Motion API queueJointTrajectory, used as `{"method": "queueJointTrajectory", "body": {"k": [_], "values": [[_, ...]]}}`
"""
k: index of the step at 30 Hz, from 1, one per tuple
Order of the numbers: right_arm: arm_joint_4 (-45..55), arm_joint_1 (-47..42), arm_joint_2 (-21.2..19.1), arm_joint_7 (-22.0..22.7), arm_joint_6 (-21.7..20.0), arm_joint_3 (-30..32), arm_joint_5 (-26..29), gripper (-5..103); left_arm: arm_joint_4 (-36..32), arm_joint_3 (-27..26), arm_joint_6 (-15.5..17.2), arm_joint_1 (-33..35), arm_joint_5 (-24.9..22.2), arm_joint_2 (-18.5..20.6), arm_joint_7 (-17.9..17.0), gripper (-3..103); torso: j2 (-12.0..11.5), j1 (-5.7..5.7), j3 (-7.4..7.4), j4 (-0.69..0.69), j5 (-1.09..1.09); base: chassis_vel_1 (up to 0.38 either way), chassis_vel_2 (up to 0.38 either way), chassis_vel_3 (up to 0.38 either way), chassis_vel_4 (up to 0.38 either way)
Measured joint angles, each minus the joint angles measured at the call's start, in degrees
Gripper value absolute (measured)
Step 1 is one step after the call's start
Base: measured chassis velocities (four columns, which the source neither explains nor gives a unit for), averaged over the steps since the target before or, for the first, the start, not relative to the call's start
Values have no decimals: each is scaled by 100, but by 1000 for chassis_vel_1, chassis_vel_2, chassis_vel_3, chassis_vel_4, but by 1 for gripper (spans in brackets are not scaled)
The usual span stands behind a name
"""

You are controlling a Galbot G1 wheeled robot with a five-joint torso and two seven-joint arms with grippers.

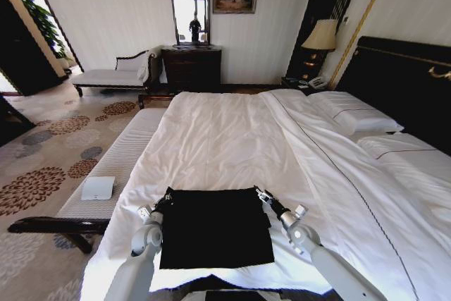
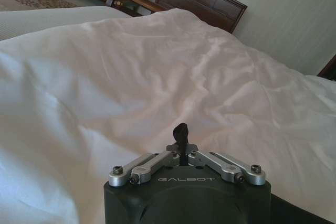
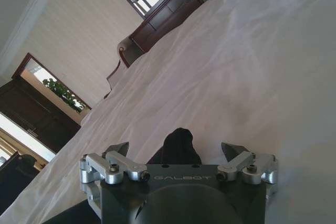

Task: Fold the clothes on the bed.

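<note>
T-shirt (image 1: 215, 227) folded, lettering hidden, bed (image 1: 232, 139)

The T-shirt (image 1: 215, 234) lies on the bed (image 1: 232, 139) at lower centre of the head view, the left gripper (image 1: 167, 199) at its upper-left corner, the right gripper (image 1: 262, 194) at its upper-right. Pillows (image 1: 352, 114) lie at right; a bench (image 1: 116, 167) stands left of the bed.

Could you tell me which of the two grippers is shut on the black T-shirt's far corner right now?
The left gripper is pinched shut on the T-shirt; the right gripper stands open around its corner.
</note>
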Motion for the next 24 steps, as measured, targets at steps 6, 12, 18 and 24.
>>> {"method": "queueJointTrajectory", "body": {"k": [6, 12, 18, 24], "values": [[-253, 101, 137, -31, -97, -36, 42, 77, -127, 15, 5, 22, -90, 18, -78, 2, 0, 0, 0, 1, 1, 0, 0, 0, 0], [-494, 140, 234, -355, -206, -49, 114, 55, -156, 36, 12, 37, -94, 52, -88, 2, 0, 0, 0, 0, 0, 0, 0, 0, 0], [-445, 82, 225, -832, -262, -33, 173, 33, -162, 33, 12, 51, -94, 75, -89, 2, 0, 0, 0, 0, 0, 0, 0, 0, 0], [-393, 74, 236, -907, -194, -10, 136, 12, -153, 38, 6, 23, -90, 45, -89, 2, 1, 0, 0, 0, 0, 0, 0, 0, 0]]}}
